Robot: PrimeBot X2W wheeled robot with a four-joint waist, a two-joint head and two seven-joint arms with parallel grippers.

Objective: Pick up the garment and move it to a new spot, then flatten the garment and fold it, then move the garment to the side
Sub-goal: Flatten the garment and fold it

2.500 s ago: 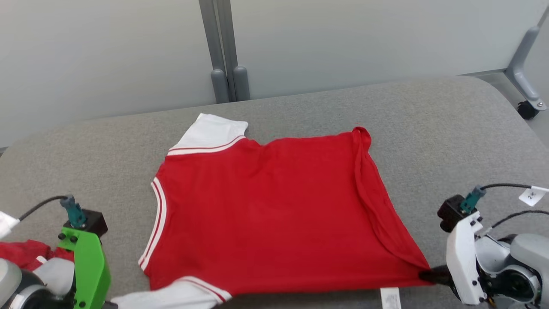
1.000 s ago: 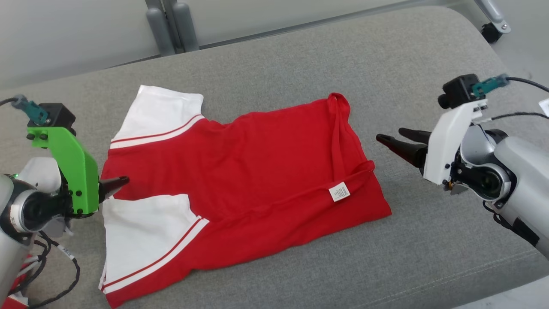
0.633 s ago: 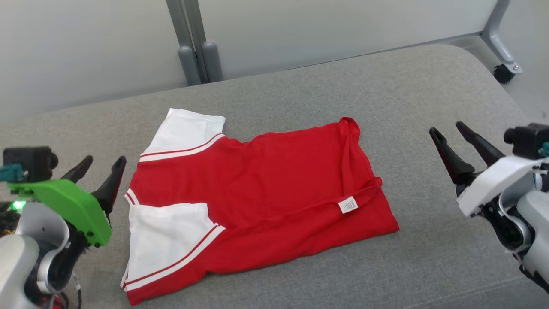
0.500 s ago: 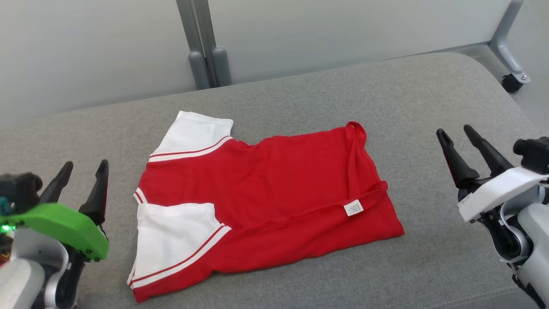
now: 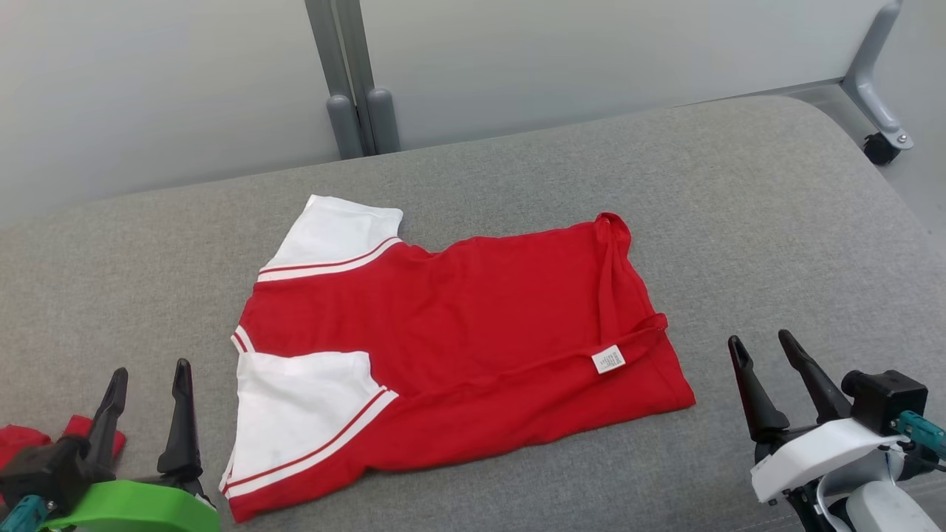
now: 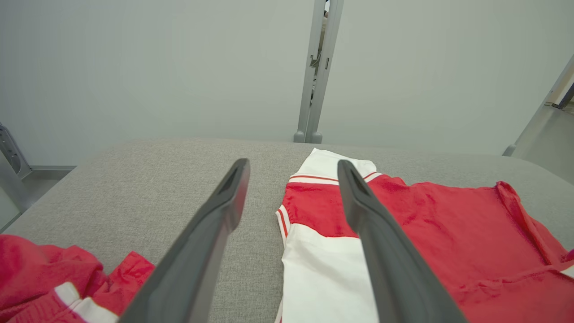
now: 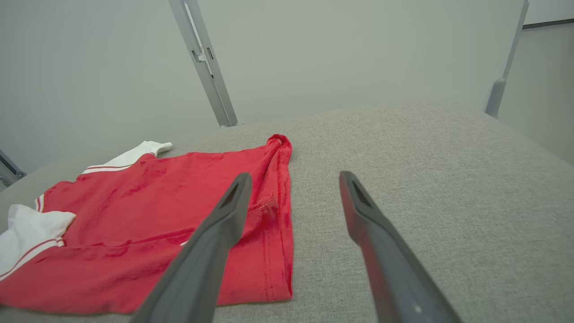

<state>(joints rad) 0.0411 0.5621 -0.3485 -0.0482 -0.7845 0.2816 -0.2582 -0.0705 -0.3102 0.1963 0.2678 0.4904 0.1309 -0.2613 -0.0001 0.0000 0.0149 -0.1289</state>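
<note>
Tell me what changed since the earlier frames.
The shirt had its near edge folded over toward the far side; the near sleeve and label now lie on top. The left gripper and right gripper let go and drew back, fingers open, clear of it. Its far edge stayed put on the cushion.

Left gripper (image 5: 150, 369) green-mounted, right gripper (image 5: 760, 338) white-mounted (teal cable plugs (image 5: 920, 430)), dark fingers (image 5: 179, 421).

The red shirt (image 5: 480, 318) now lies folded over, and the left gripper (image 5: 150, 369) and right gripper (image 5: 760, 338) sit back from it, wide open.
</note>
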